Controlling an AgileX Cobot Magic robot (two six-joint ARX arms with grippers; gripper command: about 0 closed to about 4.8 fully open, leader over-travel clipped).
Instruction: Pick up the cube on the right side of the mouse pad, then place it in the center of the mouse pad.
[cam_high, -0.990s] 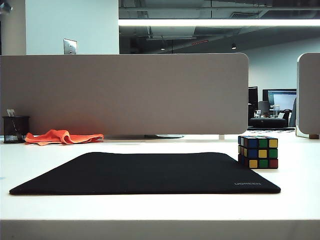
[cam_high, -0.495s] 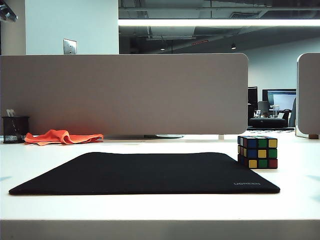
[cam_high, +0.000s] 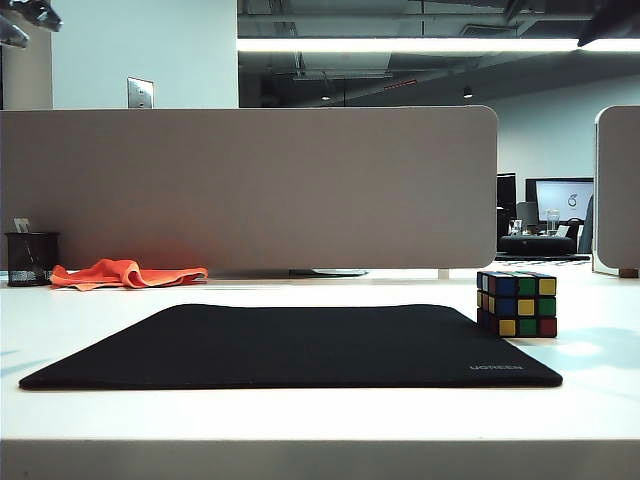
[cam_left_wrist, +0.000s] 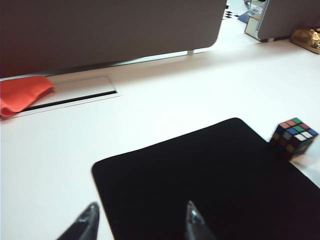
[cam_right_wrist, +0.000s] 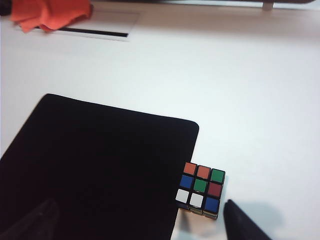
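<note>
The cube (cam_high: 516, 303) stands on the white table (cam_high: 300, 415), just beside the right edge of the mouse pad (cam_high: 300, 345), at about 3 o'clock from the pad's centre in the exterior view. It looks to touch the pad edge or nearly so; I cannot tell which. It sits upright, nothing holds it. Pad & cube are at the same place as in the frame one sec ago.

What differs: in the exterior view a dark part of an arm now shows at the top right corner, and metal parts at the top left corner are more in the frame than before. A soft shadow now lies on the table at the right of the cube.

The left gripper (cam_left_wrist: 140, 222) hangs above the near-left part of the pad; its two fingertips (cam_left_wrist: 192, 217) stand apart w/ nothing between, a medium gap. The right gripper (cam_right_wrist: 140, 220) hangs above the cube (cam_right_wrist: 201, 189) & the pad's right edge (cam_right_wrist: 100, 160); its jaws are spread wide, one finger over the pad, the other over the table, cube between but not touched.

An orange cloth (cam_high: 125, 273) lies at approx. 10 o'clock from the pad, near the grey divider (cam_high: 250, 185), w/ a black mesh cup (cam_high: 30, 258) beside it.
</note>
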